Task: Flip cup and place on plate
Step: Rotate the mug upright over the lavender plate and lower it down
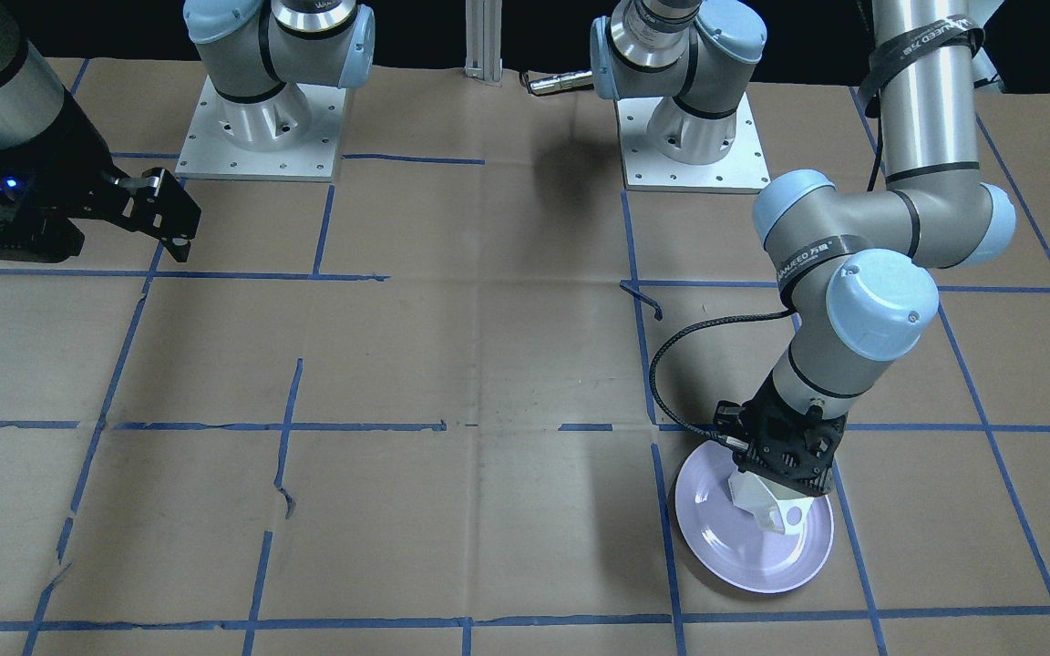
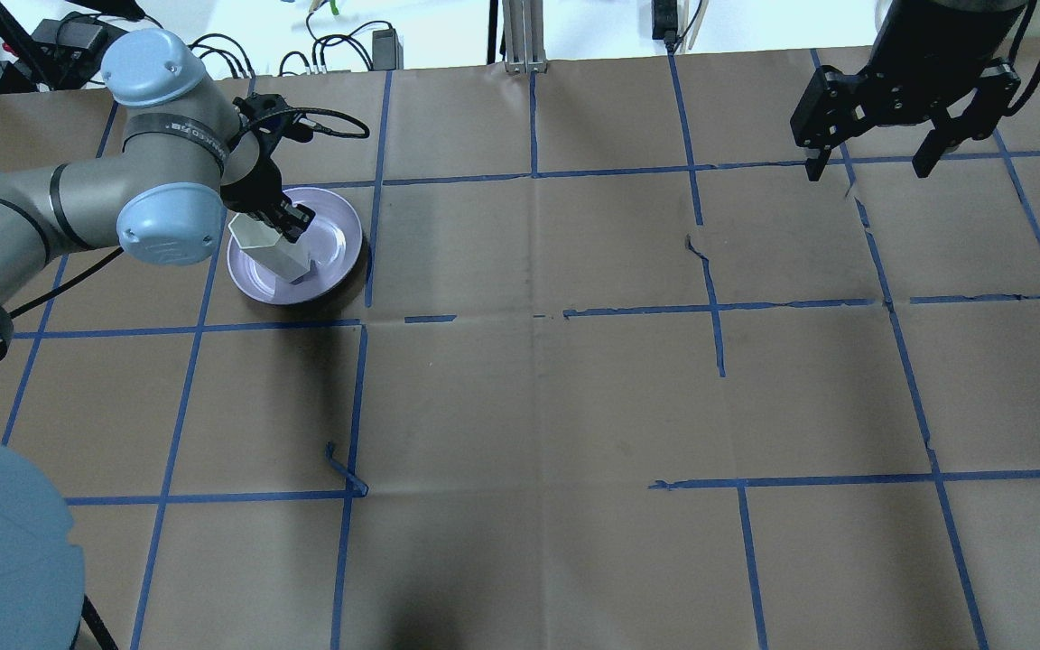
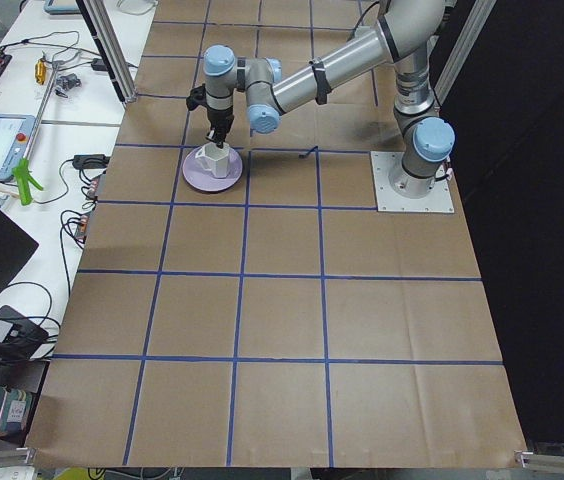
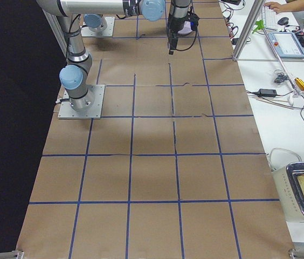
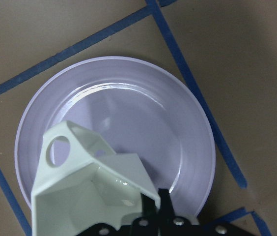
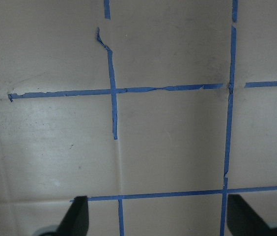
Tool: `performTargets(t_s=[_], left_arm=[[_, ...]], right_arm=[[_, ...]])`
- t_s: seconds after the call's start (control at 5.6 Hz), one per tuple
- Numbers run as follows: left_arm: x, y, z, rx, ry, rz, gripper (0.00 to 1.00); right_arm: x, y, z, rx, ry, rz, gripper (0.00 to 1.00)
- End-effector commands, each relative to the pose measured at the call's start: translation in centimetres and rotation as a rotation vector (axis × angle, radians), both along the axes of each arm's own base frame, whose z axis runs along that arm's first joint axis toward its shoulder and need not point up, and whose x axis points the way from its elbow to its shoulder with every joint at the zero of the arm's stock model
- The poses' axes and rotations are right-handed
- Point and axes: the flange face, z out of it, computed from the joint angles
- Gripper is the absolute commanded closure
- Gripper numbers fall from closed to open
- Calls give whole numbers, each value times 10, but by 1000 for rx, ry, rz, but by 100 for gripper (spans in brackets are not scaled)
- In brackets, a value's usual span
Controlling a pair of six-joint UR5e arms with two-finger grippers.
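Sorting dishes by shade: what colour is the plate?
The plate is pale lavender; left wrist view.

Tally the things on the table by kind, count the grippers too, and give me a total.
cup: 1
plate: 1
grippers: 2 (left gripper shut on the cup over the plate, right gripper open and empty)
total: 4

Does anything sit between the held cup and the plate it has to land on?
Nothing visible does. The left gripper grips the cup by its rim over the plate, whose visible surface is bare.
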Motion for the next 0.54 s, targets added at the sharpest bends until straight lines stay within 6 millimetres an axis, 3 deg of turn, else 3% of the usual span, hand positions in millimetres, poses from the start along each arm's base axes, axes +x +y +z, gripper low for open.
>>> performTargets(t_s=[0.0, 0.18, 0.36], left_arm=[[0, -2, -8, 10, 2, 2, 66], [0, -3, -9, 8, 6, 2, 18], [-3, -1, 10, -9, -3, 2, 15]], right_arm=[[0, 0, 0, 0, 0, 0, 0], [0, 0, 0, 0, 0, 0, 0], [0, 0, 0, 0, 0, 0, 0]])
